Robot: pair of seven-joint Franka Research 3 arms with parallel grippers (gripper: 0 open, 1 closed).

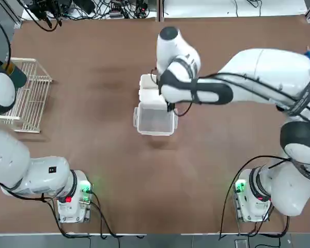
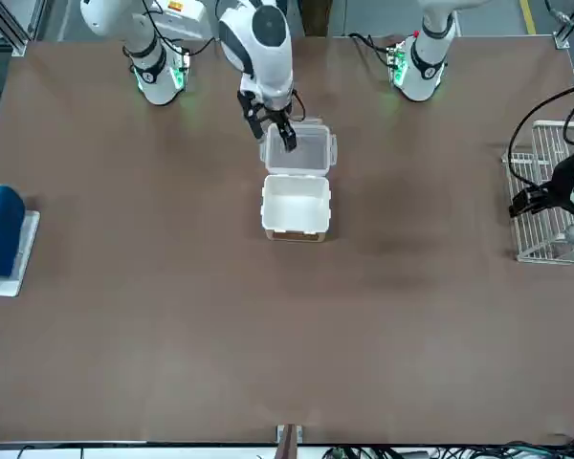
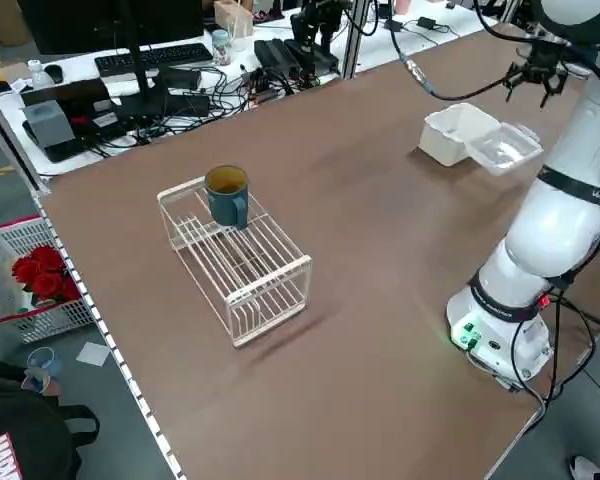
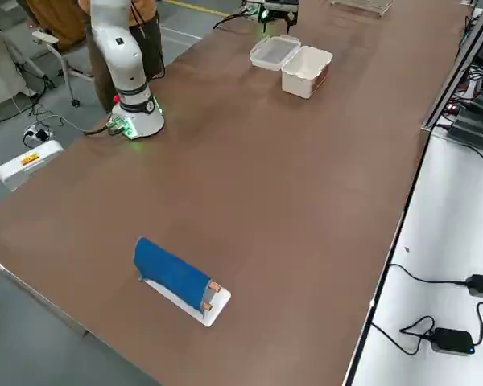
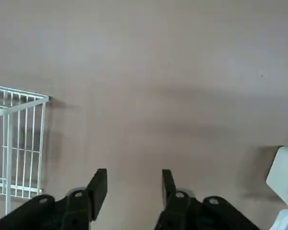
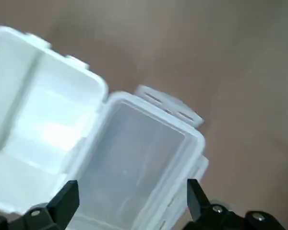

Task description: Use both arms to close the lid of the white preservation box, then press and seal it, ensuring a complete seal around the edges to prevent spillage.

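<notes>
The white preservation box (image 1: 149, 92) stands open at the table's middle. Its translucent lid (image 1: 155, 120) lies flat on the side toward the robot, still hinged. From the front, the box (image 2: 295, 205) lies nearer that camera than the lid (image 2: 301, 153). My right gripper (image 2: 285, 136) hovers over the lid's edge on the right arm's side. In the right wrist view this gripper (image 6: 132, 187) is open, its fingers spread across the lid (image 6: 134, 153) beside the box (image 6: 43, 124). My left gripper (image 5: 133, 184) is open and empty, parked far off by the wire rack.
A white wire rack (image 3: 242, 262) holding a blue mug (image 3: 227, 193) stands at the table's left edge, close to the left arm (image 1: 1, 89). A blue object on a white base (image 2: 5, 234) lies at the table's right side. Bare brown tabletop (image 1: 93, 155) surrounds the box.
</notes>
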